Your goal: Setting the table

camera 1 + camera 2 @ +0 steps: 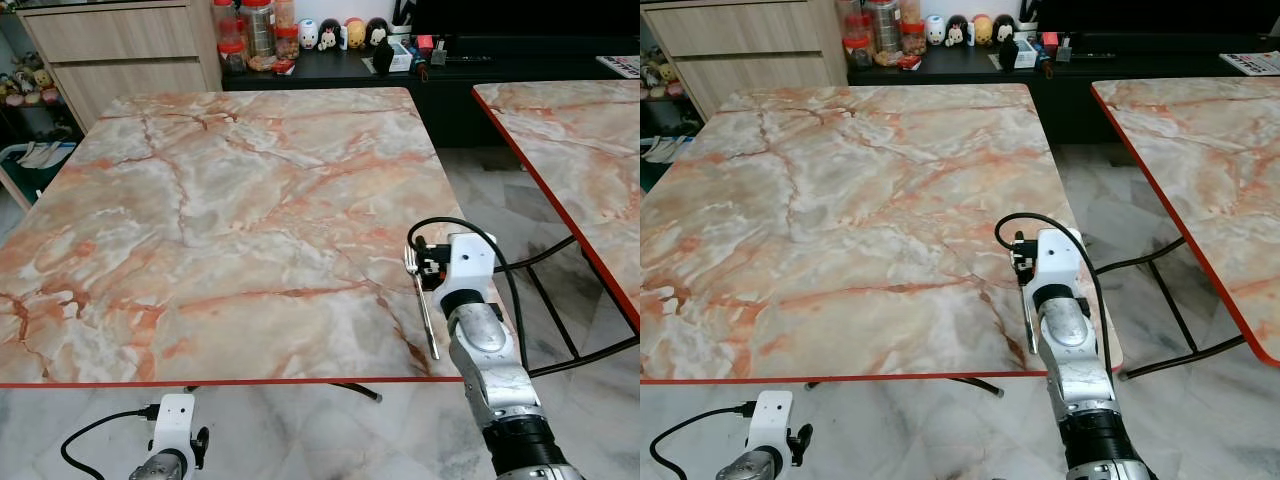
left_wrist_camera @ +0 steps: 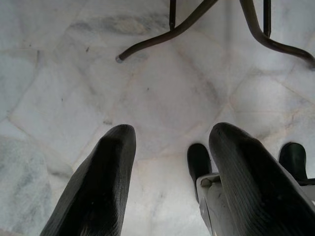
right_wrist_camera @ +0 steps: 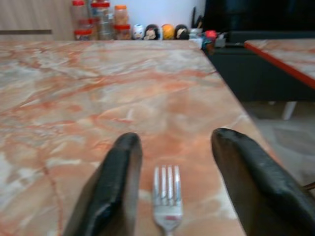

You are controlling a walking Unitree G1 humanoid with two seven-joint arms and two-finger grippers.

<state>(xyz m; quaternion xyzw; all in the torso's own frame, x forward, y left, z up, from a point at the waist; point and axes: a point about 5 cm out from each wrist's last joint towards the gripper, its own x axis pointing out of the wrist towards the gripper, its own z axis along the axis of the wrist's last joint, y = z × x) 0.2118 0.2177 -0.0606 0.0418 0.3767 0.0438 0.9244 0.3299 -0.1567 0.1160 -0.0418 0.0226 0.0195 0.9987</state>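
Hovering over the fork (image 3: 167, 199) near the table (image 1: 230, 210) edge, right gripper (image 3: 170, 191), jaws wide, should close on it squarely.

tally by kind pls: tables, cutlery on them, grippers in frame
Marble-look tables: 2 – near table, second table to its right
Forks: 1 – fork lying near the near table's front right corner
Grippers: 2 – right gripper open, fingers either side of the fork; left gripper open, idle over the floor
Total: 5
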